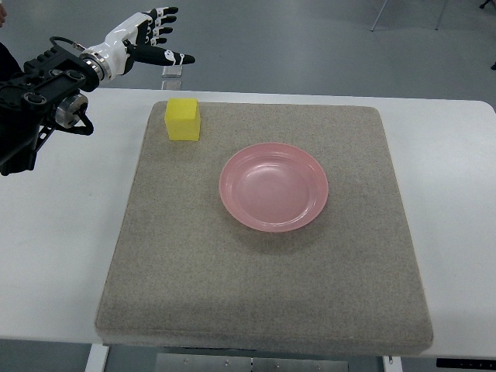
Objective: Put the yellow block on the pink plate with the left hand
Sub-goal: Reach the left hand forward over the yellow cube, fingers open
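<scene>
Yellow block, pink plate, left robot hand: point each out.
yellow block (183, 120), top view, front face
pink plate (273, 187), top view, bare centre
left robot hand (149, 37), top view, palm, fingers spread

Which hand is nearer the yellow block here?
Left. The left hand hovers open beyond the far-left of the block, not touching it. The right hand is not in view.

Left arm (43, 85) cut off at left edge; mat (263, 310) front hides table's near edge.
</scene>
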### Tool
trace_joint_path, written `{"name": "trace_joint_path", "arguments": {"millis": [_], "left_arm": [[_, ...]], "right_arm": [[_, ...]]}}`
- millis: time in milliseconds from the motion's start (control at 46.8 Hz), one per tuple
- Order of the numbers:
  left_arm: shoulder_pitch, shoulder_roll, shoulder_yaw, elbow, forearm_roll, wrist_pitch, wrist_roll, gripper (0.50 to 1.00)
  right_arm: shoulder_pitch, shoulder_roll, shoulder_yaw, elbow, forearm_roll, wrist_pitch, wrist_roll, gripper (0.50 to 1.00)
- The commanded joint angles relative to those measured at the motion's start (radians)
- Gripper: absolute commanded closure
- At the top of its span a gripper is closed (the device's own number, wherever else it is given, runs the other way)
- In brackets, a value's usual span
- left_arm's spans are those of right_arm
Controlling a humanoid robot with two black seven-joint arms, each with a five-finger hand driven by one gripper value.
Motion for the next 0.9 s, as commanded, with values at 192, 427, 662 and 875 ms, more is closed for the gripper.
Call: {"name": "trace_joint_path", "arguments": {"millis": [192, 427, 662, 875], "left_arm": [[-0.008, 0.000, 0.002, 0.002, 0.292, -0.062, 0.000, 0.510], [-0.014, 0.000, 0.012, 0.006, 0.559, -0.062, -0.001, 0.516], [-0.023, 0.000, 0.014, 0.003, 0.743, -0.060, -0.010, 0.523], [-0.014, -0.003, 0.043, 0.002, 0.793, -0.056, -0.026, 0.523]], "right_arm": [[0.000, 0.000, 0.000, 0.000, 0.000, -0.001, 0.000, 0.576], [0.000, 0.000, 0.000, 0.000, 0.000, 0.000, 0.000, 0.576], [0.000, 0.000, 0.000, 0.000, 0.000, 0.000, 0.000, 0.576], [0.000, 0.000, 0.000, 0.000, 0.000, 0.000, 0.000, 0.576]]}}
